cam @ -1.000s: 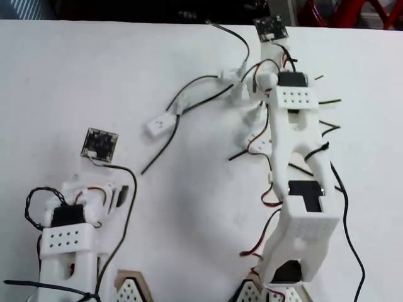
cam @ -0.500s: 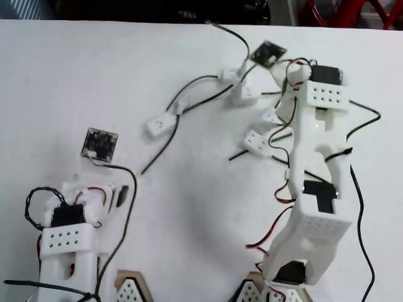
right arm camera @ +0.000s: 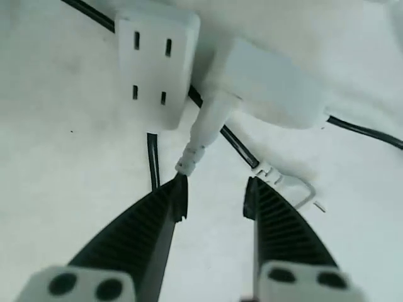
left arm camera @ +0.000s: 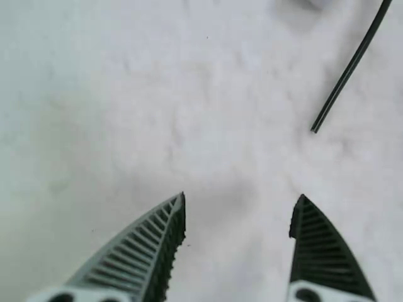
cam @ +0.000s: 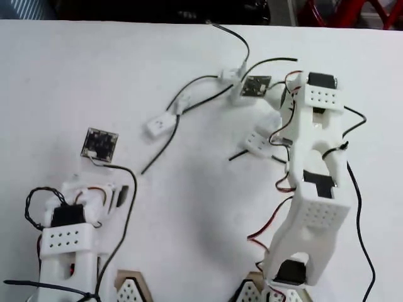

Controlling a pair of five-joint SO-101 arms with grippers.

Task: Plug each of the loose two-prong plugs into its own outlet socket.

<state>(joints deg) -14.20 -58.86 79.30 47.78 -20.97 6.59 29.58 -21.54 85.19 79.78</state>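
Note:
In the right wrist view my right gripper (right arm camera: pixel 214 192) is open just short of a white outlet block (right arm camera: pixel 154 63) with two pairs of slots. A white plug body (right arm camera: pixel 271 88) lies beside the block, its strain relief (right arm camera: pixel 198 135) pointing toward the gap between my fingers. In the high view that cluster (cam: pixel 238 88) lies at the back, next to the right arm's camera board (cam: pixel 255 85). Another white outlet block (cam: pixel 162 123) lies left of it, and a third white piece (cam: pixel 257 141) sits beside the right arm. My left gripper (left arm camera: pixel 239 211) is open over bare table at the front left (cam: pixel 118 196).
Black cables (cam: pixel 195 97) loop between the white pieces across the back of the table. A loose black cable end (left arm camera: pixel 349 69) lies ahead of the left gripper. Thin wires (cam: pixel 359 207) trail along the right arm. The table's middle (cam: pixel 201 201) is bare white.
The right arm has swung its wrist from the table's far edge back and down toward the outlet cluster. The left arm has not moved.

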